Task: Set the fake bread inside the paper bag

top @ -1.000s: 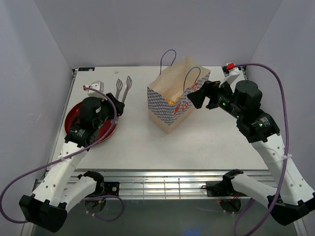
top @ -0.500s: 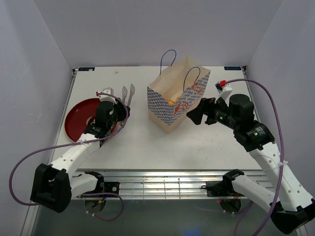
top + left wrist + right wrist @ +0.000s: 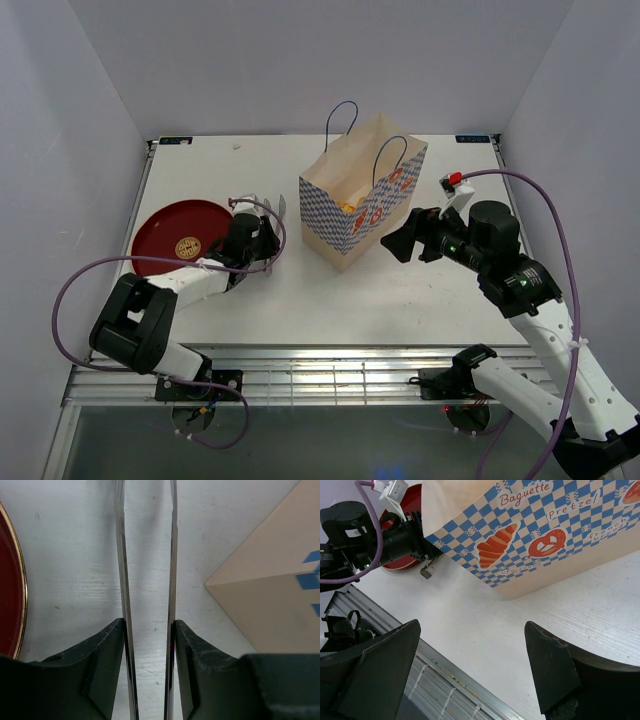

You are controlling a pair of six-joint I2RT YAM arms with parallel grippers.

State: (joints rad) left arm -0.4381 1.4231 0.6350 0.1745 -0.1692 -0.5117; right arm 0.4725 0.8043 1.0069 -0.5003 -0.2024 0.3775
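Left of paper bag (image 3: 325,215): silver tongs (image 3: 172,555) pinched in left gripper (image 3: 148,625). Right of paper bag: right gripper (image 3: 471,625) spread wide. Inside paper bag: orange fake bread (image 3: 348,207); farther left, another on red plate (image 3: 160,225).

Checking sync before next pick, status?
Left gripper shut on tongs. Right gripper open beside paper bag. One bread piece on plate, more in bag. Nothing blocking.

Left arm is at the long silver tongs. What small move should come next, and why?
Probably lift the long silver tongs slightly off the white table. The left gripper is already closed on both tong arms, and a small round golden toy pastry sits on the round dark-red plate, not yet in the cream-tan paper bag.
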